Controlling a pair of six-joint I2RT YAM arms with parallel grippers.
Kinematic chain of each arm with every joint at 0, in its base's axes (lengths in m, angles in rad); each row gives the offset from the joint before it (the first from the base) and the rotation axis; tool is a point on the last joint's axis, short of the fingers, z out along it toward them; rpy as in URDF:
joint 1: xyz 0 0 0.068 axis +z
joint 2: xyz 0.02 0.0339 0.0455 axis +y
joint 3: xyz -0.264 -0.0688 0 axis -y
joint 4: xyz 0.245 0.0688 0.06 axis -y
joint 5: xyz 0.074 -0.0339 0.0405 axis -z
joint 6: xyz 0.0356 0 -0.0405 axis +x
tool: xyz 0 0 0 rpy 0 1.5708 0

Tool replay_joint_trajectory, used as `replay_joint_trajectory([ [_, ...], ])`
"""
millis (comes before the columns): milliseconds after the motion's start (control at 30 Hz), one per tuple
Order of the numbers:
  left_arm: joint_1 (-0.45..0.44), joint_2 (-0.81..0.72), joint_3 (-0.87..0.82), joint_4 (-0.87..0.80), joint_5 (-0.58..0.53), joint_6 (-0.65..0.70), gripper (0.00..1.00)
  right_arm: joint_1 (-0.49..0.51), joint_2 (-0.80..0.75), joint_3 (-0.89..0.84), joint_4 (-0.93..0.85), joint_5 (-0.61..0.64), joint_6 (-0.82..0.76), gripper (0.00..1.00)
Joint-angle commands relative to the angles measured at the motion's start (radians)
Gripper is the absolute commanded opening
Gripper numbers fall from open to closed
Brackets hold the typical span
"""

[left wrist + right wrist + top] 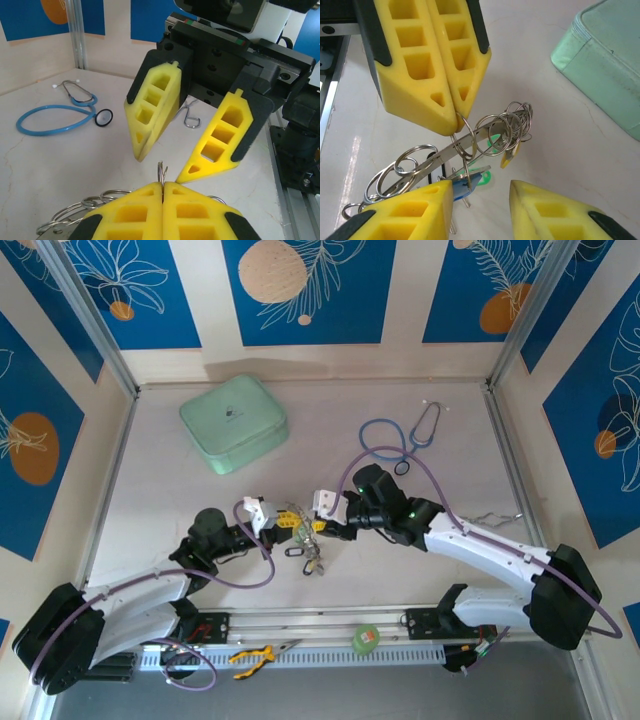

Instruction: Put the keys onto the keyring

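Note:
The keyring (pixel 470 137) is a flat silvery band strung with several small wire rings, held up off the table. My left gripper (pixel 163 184) is shut on one of those wire rings, whose loop pokes up between its fingertips. From the band hang the keys, with a blue tag (pixel 467 182), a green tag (pixel 495 142) and a yellow tag (pixel 509 157). My right gripper (pixel 480 187) faces the left one, open, just beside the band. The blue tag rests against its left finger. From above, both grippers (pixel 285 518) (pixel 322 525) meet at the table's middle, keys (pixel 310 558) dangling below.
A mint-green zip case (pixel 233 423) lies at the back left. A blue stethoscope (pixel 395 435) lies at the back right. A small metal clip (pixel 191 120) lies behind the right gripper. Yellow pliers (pixel 252 655) and a green tape roll (pixel 365 638) rest on the front rail.

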Motion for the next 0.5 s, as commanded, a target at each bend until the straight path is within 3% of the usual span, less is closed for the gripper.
replay_joint_trajectory([
  [0,0.007,-0.004,-0.006,0.085,0.016,-0.014,0.0,0.01,0.007,0.01,0.006,-0.014,-0.022,0.27],
  [267,0.007,-0.004,-0.003,0.08,-0.006,-0.008,0.0,0.021,0.006,0.011,-0.032,-0.074,-0.04,0.05],
  [467,0.005,0.034,0.003,0.115,-0.008,-0.011,0.0,0.046,0.019,0.016,-0.025,-0.098,-0.052,0.05],
])
